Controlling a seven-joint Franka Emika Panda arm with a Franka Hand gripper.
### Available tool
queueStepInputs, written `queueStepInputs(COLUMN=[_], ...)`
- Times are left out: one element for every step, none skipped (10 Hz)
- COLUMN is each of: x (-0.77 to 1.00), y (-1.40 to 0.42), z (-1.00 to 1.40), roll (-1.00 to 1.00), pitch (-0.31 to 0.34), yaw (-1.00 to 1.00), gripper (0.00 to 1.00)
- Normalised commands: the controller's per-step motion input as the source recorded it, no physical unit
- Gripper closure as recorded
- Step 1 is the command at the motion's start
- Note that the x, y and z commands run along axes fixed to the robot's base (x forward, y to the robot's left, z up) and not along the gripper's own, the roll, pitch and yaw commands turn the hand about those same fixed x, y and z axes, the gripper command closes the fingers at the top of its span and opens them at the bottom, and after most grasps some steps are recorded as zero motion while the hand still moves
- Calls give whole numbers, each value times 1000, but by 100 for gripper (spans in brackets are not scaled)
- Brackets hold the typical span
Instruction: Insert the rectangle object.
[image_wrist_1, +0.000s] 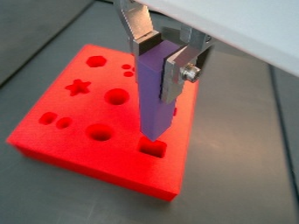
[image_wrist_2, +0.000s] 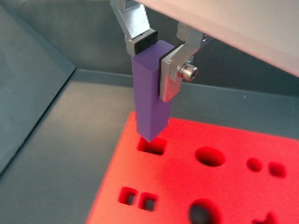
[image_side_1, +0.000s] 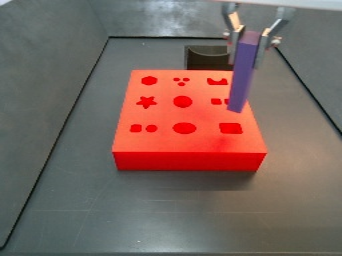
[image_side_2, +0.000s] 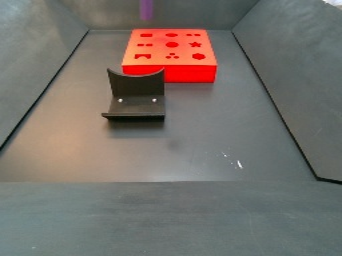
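The tool clamps the purple bar near its top so the bar hangs upright, its lower end poised over the square hole at a corner of the red block, aligned for insertion; beyond the block stands the dark curved holder.

Dark curved holder near tray wall

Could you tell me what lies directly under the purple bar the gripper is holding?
The gripper holds the purple bar upright over the red block. Its lower end hovers above a rectangular hole near the block's edge. It is not yet inside.
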Motion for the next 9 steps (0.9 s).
queueStepInputs(x=[314, 280, 246, 109, 9, 0, 34, 14, 51], y=[100, 111, 117, 149, 114, 94, 0, -37, -143], z=[-57, -63, -69, -37, 0, 0, 0, 0, 0], roll=[96, 97, 97, 156, 187, 216, 223, 133, 61], pitch=[21, 23, 30, 71, 134, 139, 154, 184, 184], yaw=[-694, -720, -731, -740, -706, -694, -643, -671, -657], gripper=[100, 100, 100, 100, 100, 100, 100, 100, 100])
